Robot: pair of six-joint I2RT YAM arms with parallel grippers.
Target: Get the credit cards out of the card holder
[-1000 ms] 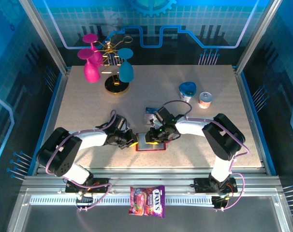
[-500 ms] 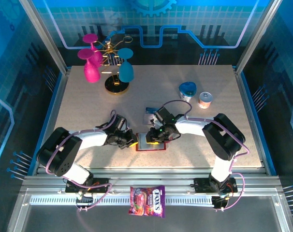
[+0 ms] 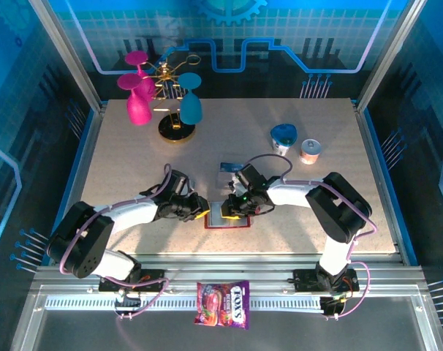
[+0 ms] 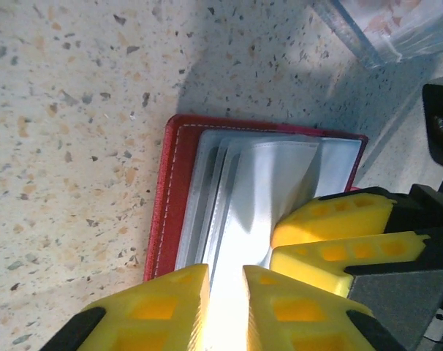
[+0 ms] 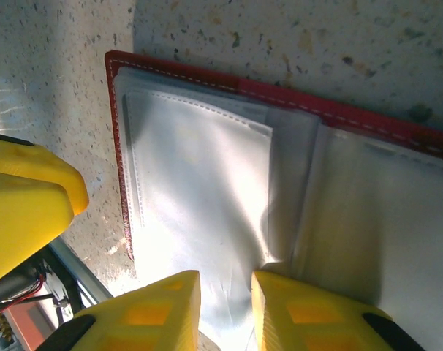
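Observation:
The red card holder [image 3: 228,224] lies open on the table, its pale pockets [image 4: 251,183] facing up. My left gripper [image 3: 201,213] stands over its left edge with its jaws a little apart and the pocket sheet [image 4: 225,241] showing in the gap. My right gripper [image 3: 234,210] is on its upper right part, jaws also slightly apart over a pocket leaf [image 5: 199,183]. The right fingers [image 4: 331,219] almost meet the left ones. A clear plastic box with something blue at its back edge stands on the table behind the holder. I cannot make out any cards inside the pockets.
A colourful candy bag [image 3: 223,303] lies on the rail in front of the table. Two small cups [image 3: 284,137] [image 3: 310,151] stand at the back right. A gold stand with pink and teal glasses [image 3: 167,102] is at the back left.
My left gripper's jaws have parted slightly, and its arm has swung its elbow outward to the left. The right gripper and the card holder have barely moved.

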